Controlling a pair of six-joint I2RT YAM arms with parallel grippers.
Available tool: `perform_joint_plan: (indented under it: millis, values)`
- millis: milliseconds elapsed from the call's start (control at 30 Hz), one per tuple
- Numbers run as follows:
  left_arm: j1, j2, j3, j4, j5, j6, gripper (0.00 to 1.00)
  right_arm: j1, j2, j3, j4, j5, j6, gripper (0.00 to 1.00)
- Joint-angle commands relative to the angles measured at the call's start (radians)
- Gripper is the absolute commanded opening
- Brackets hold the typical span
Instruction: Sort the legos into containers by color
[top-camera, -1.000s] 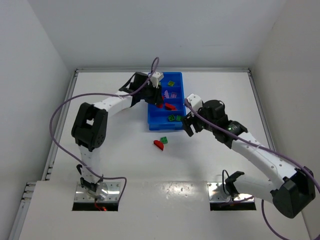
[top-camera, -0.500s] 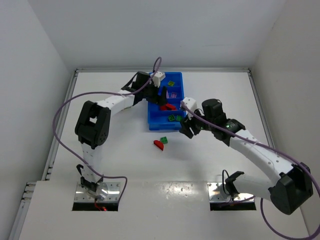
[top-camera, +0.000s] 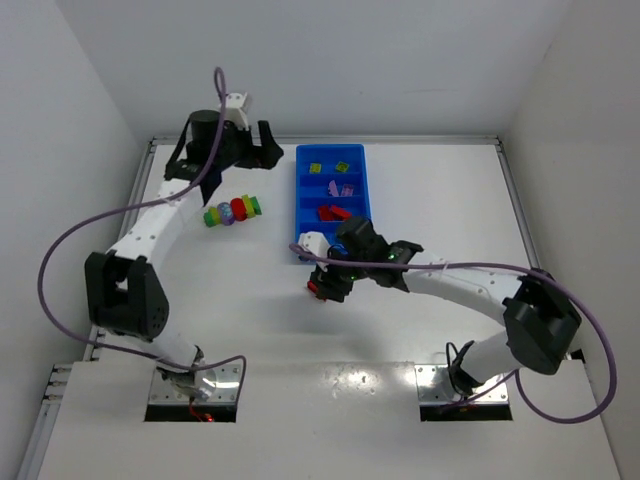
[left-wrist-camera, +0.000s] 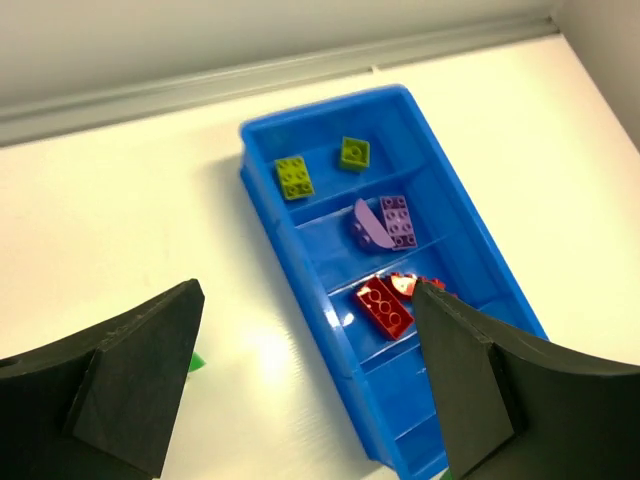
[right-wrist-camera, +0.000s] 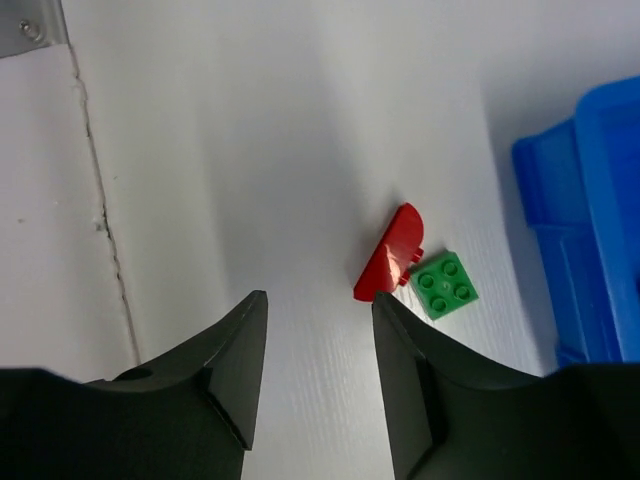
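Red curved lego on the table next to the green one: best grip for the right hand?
Probably from straight above, pinching the red lego end to end along its length. Both ends look bare, while the green lego sits close against its studded side, leaving no room for a finger there.

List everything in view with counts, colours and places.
tray: one, blue, four compartments, mid-table
yellow-green bricks: two, far compartment
purple pieces: two, second compartment
red pieces: at least two, third compartment
brick cluster: one, multicoloured, on table left of tray
red curved piece: one, on table off tray's near end
green brick: one, beside it
table: one, white
left arm: white and black, jaws open, far left
right arm: white and black, jaws open by the loose pieces
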Motion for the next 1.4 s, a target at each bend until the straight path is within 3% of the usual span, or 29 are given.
perform_joint_plan:
  millis: [0, 333, 733, 900, 1000, 1367]
  values:
    - [0.031, -0.115, -0.069, -0.048, -0.029, -0.005, 0.92, 0.031, 0.031, 0.016, 0.104, 0.027, 0.032, 0.46]
    - [0.051, -0.264, -0.221, -0.038, -0.048, -0.005, 0.93, 0.040, 0.192, 0.059, 0.196, 0.148, 0.169, 0.41]
    - [0.115, -0.273, -0.249, -0.038, -0.028, 0.023, 0.93, 0.031, 0.326, 0.111, 0.187, 0.148, 0.213, 0.41]
    - [0.135, -0.264, -0.258, -0.038, -0.019, 0.023, 0.93, 0.031, 0.359, 0.093, 0.187, 0.127, 0.195, 0.32]
    - [0.146, -0.255, -0.258, -0.038, -0.008, 0.023, 0.93, 0.031, 0.360, 0.068, 0.187, 0.139, 0.186, 0.32]
    - [0.155, -0.245, -0.279, -0.019, 0.020, 0.023, 0.93, 0.031, 0.341, 0.045, 0.187, 0.223, 0.167, 0.60]
